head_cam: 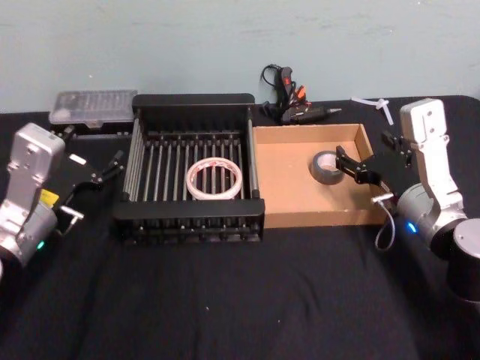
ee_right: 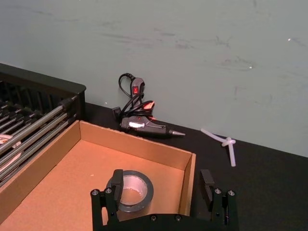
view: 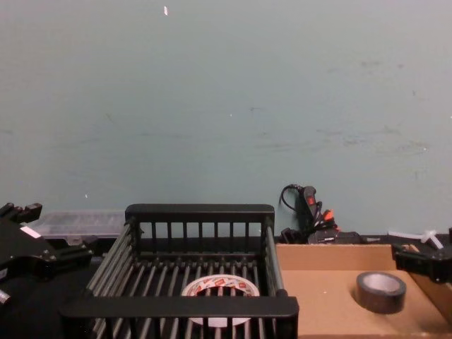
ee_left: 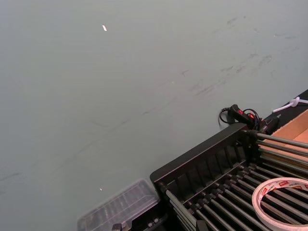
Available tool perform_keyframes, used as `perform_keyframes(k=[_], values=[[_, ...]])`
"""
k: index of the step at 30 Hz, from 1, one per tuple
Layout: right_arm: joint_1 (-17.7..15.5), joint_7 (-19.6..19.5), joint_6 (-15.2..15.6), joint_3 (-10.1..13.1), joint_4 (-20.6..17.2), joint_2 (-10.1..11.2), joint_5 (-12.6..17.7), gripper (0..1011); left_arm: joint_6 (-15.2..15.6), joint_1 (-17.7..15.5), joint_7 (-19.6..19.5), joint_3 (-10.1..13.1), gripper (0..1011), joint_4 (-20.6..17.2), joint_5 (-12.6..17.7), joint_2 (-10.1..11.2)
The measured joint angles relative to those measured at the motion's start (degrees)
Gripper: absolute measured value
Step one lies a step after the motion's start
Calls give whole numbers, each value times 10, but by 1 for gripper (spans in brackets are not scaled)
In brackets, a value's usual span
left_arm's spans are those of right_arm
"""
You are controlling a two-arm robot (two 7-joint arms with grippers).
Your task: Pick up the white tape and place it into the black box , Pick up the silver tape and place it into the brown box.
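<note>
White tape (head_cam: 214,179) lies flat on slatted floor of black box (head_cam: 191,106). Silver tape (head_cam: 327,166) sits in brown box (head_cam: 289,191), near its right wall, resting on cardboard. Right pincer (head_cam: 353,167) spread wide, just beside silver tape, one finger over the box's right wall, holding nothing. Left pincer (head_cam: 107,169) at black box's left side, apart from it; spread wide. Judgement: both placements look done; only arm retreat left.
</note>
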Motion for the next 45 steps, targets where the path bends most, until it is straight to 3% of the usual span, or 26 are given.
perform_keyframes(k=[45], values=[[1,0,0,0,0,0,0,1002,0,0,0,0,1001,0,0,0]])
